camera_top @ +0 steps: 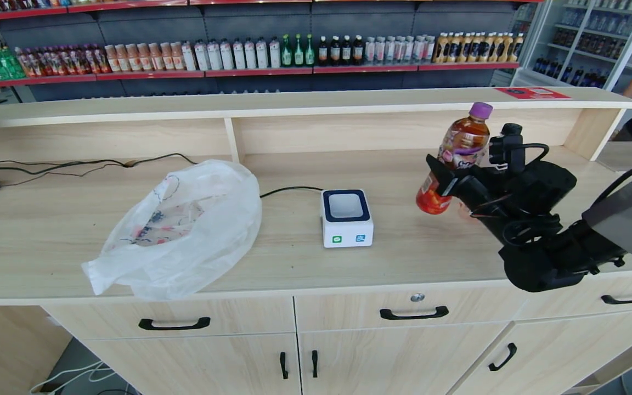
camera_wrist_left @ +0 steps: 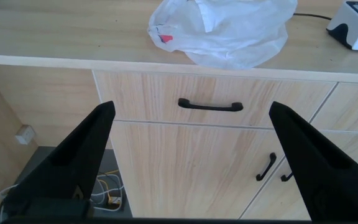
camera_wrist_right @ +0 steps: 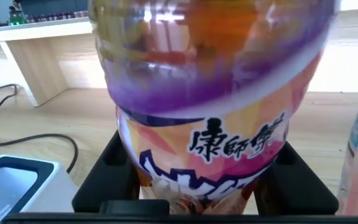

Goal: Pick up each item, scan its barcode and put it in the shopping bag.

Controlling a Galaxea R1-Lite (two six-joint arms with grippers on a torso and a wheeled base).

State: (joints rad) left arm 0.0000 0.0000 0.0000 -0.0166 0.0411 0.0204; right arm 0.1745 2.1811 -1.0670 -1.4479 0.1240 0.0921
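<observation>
1 counter [camera_top: 47, 230] | 1 shopping bag [camera_top: 184, 230], lying left of centre on it | 1 left gripper [camera_wrist_left: 190, 111], fingers apart, facing the near drawers [camera_wrist_left: 166, 93] | 1 right gripper [camera_top: 450, 186], clamped on 1 bottle [camera_top: 464, 144], raised at right | 1 scanner [camera_top: 347, 218], centre

Setting: we identify a small shop, seen from behind its checkout counter [camera_top: 47, 230].
Stock: red-edged wall shelves [camera_top: 261, 72] carry rows of drink bottles [camera_top: 239, 54].
Refrigeration: a glass-door cooler [camera_top: 585, 49] at the far right holds more bottles.
Till equipment: we note a wired white barcode scanner [camera_top: 347, 218] on the counter, near a plastic shopping bag [camera_top: 184, 230].
Counter build: pale wood, with a raised ledge [camera_top: 294, 103] on the far side.
</observation>
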